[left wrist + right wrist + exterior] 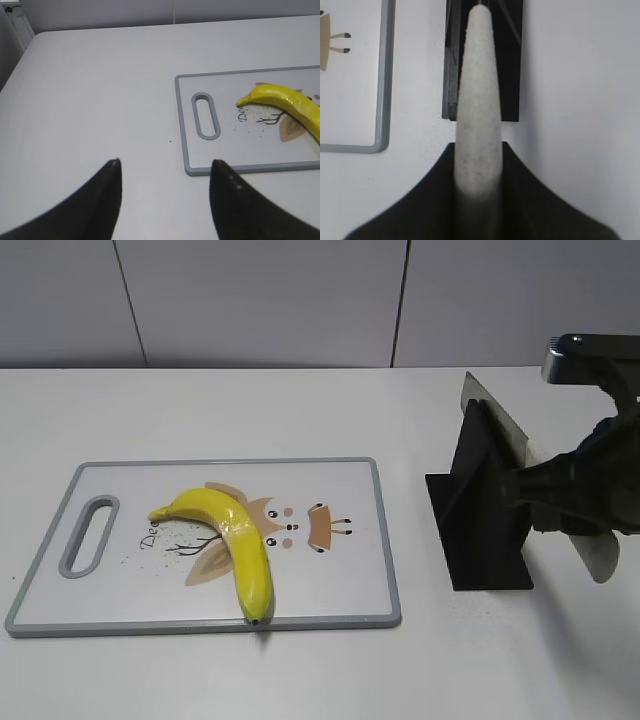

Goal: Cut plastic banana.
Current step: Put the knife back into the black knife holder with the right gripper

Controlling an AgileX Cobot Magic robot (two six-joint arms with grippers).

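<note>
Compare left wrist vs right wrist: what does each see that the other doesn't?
Left wrist only: the plastic banana, the board's handle slot, and the open left tool above bare table. Right wrist only: the right tool shut on the knife handle, over the black knife stand. Both: the cutting board.

On the cutting board [340, 540] only the start of a handwritten word can be read, "De", printed beside the drawing near the handle slot; the banana [235, 540] covers the rest.
</note>
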